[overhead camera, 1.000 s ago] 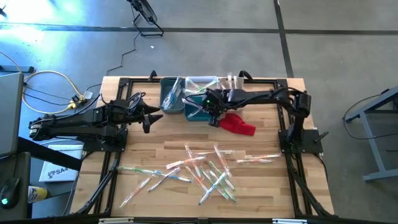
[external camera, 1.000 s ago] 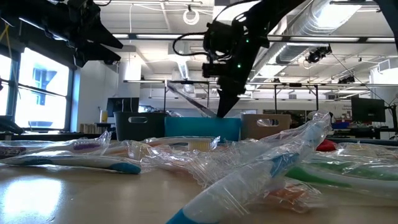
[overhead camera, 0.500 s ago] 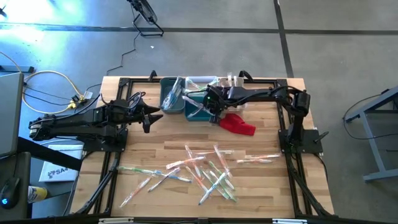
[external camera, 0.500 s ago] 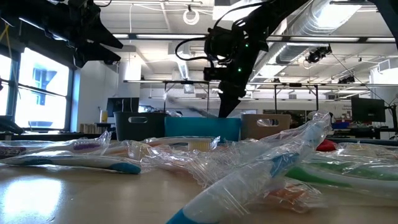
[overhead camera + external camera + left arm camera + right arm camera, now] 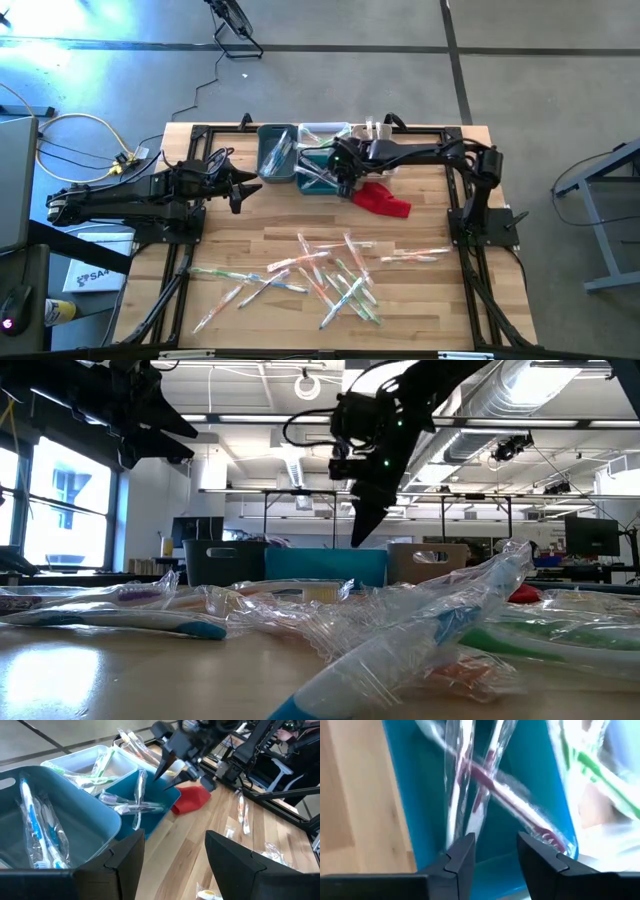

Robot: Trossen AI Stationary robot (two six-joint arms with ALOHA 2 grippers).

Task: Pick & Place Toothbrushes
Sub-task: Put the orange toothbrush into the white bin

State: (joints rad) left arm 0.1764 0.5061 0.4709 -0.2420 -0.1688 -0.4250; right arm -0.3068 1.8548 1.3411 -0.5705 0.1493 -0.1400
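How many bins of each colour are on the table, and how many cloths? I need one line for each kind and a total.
Grey bin: 1
Teal bin: 1
White bin: 1
Beige bin: 1
Red cloth: 1
Total: 5

The table (image 5: 420, 290) is pale wood in butcher-block strips, smooth with a soft sheen. The toothbrushes (image 5: 335, 275) have plastic handles sealed in clear, crinkled, glossy wrappers that catch the light. The teal bin (image 5: 150, 815) and the grey bin (image 5: 75, 820) look like smooth, matt plastic; the white bin (image 5: 120, 767) is plastic too, slightly translucent. The red cloth (image 5: 384, 199) is soft, matt fabric, rumpled. The frame (image 5: 470, 270) along the table's edges looks like matt black metal.
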